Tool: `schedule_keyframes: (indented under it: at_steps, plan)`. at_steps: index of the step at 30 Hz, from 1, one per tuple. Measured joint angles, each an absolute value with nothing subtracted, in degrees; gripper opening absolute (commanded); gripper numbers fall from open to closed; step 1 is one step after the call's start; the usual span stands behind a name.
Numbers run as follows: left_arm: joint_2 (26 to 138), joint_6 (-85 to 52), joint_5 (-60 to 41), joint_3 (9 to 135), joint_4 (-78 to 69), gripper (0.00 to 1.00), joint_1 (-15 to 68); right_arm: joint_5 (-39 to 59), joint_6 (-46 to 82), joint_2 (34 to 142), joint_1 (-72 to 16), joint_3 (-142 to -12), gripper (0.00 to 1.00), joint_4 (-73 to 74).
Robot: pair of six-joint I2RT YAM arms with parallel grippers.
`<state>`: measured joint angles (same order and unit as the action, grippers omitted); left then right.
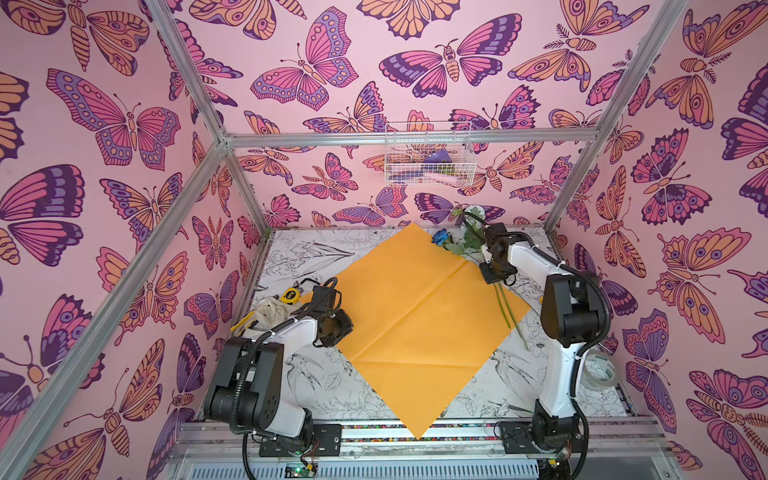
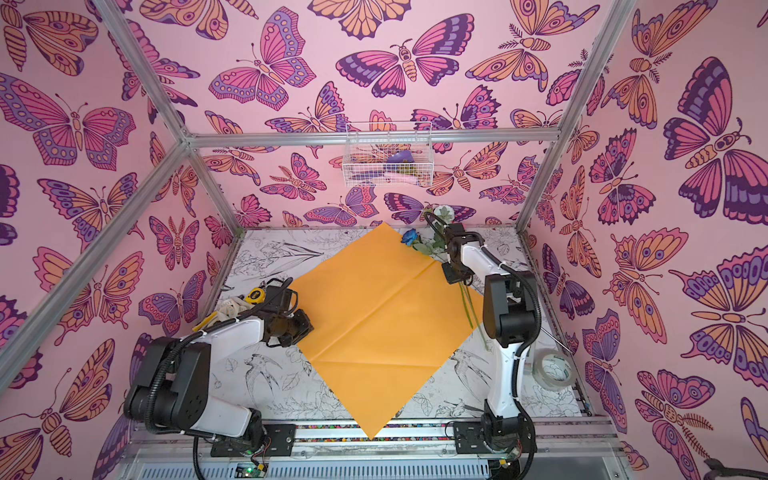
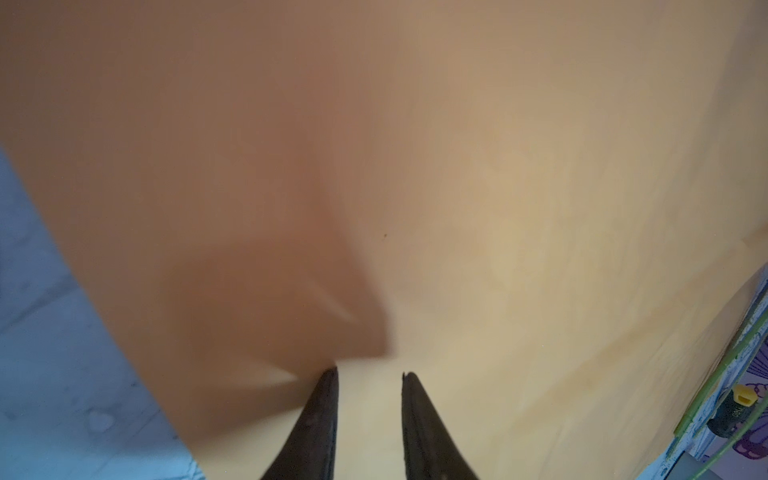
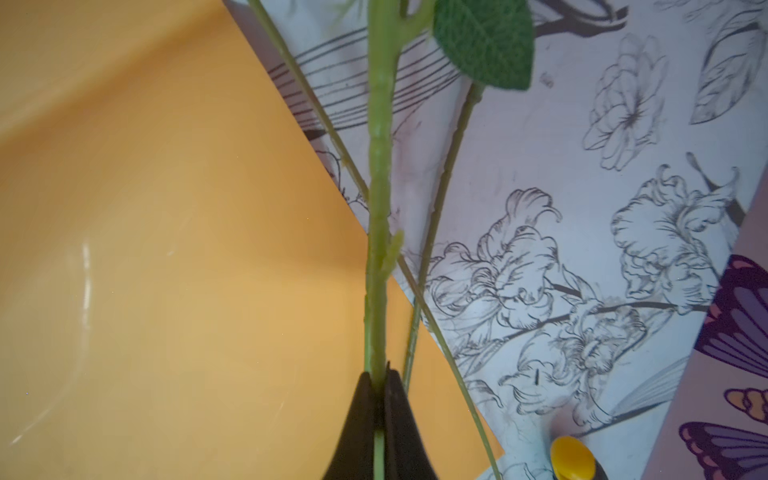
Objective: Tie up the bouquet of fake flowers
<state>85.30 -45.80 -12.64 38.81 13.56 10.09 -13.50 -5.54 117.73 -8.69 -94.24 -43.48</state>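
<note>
The bouquet of fake flowers lies along the far right edge of the orange wrapping paper [image 1: 415, 316] [image 2: 382, 324]. Its blue bloom [image 1: 440, 237] [image 2: 409, 237] and white bloom [image 1: 473, 212] point to the back wall, and the green stems [image 1: 505, 307] trail toward the front. My right gripper [image 1: 494, 277] [image 4: 378, 374] is shut on one thick green stem [image 4: 378, 208], while two thinner stems cross beside it. At the paper's left corner, my left gripper [image 1: 341, 328] [image 3: 370, 372] is open a narrow gap, with only paper [image 3: 498, 208] seen between its tips.
A yellow tape measure [image 1: 289, 295] and a cream bundle [image 1: 270, 311] sit behind the left arm. A clear tape roll [image 1: 598, 370] lies by the right arm's base. A white wire basket [image 1: 428, 153] hangs on the back wall. The table [image 1: 307, 374] has a floral print.
</note>
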Motion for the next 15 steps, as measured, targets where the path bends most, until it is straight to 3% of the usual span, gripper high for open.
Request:
schedule_keyframes:
  at_steps: [7, 15]
  plan:
    - [84.86, -46.19, -12.64, 38.22, 13.06, 0.29, 10.09, -11.25, -2.72, 106.34, -8.78, -90.67, 0.00, -44.10]
    - [84.03, -46.22, -12.64, 37.36, 13.04, 0.27, 10.09, 2.59, 5.41, 95.48, -9.39, -80.99, 0.00, -42.00]
